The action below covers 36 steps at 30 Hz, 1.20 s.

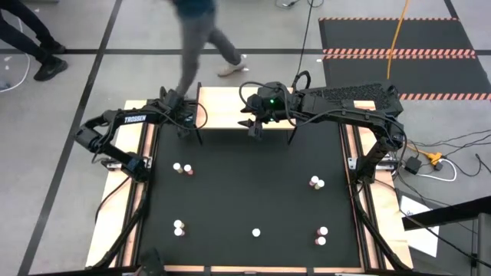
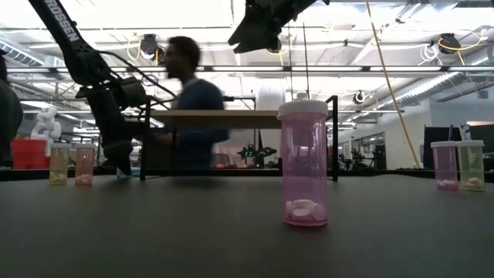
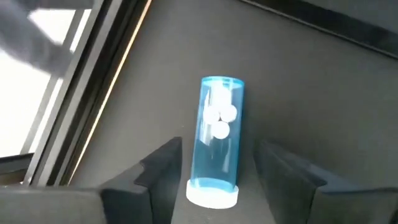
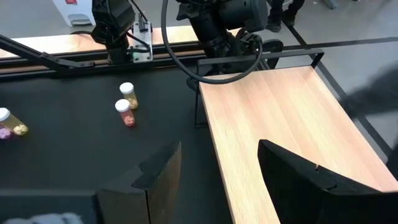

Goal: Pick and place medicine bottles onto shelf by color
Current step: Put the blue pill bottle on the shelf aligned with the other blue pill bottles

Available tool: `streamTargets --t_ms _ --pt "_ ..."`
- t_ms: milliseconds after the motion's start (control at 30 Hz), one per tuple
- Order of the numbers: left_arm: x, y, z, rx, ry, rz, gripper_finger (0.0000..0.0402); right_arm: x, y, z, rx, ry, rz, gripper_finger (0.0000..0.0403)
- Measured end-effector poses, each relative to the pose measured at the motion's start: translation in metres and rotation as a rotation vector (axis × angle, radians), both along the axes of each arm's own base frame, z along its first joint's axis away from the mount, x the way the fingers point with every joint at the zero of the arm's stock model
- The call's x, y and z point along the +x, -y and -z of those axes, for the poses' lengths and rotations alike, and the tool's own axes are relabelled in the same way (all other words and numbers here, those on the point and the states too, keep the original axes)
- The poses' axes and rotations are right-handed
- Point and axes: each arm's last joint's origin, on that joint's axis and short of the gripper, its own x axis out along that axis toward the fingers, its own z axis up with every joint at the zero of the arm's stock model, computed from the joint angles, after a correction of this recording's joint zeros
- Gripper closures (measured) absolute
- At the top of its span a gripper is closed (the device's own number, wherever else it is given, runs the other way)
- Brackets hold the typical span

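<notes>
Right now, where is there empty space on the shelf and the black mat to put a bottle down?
The shelf top looks bare in the right wrist view; the mat just left of it is crowded by the left hand and the blue bottle. The mat is open between the left bottle pairs and the right pairs.
</notes>
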Motion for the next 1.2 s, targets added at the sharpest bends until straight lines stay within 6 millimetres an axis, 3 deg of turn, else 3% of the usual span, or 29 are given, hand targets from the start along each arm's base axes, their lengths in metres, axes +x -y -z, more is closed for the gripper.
streamTargets --t_ms 367,567,933,1033,1200 --pt "0.002 -0.007 -0.008 0.05 0.009 -0.112 0.0322 0.0 0.0 0.0 0.0 -0.001 0.0 0.0193" --pt "0.004 -0.01 -0.013 0.031 0.039 -0.185 0.0349 0.0 0.0 0.0 0.0 -0.001 0.0 0.0193" --pt "0.005 -0.013 -0.022 0.007 0.056 -0.29 0.0346 0.0 0.0 0.0 0.003 -0.004 -0.004 0.0193" --pt "0.005 -0.014 -0.024 -0.037 0.076 -0.289 0.032 -0.001 0.0 0.002 0.011 -0.021 -0.003 0.0193" --pt "0.001 -0.017 -0.031 -0.107 0.099 -0.313 0.0241 -0.002 -0.001 0.003 0.018 -0.031 -0.001 0.0193"
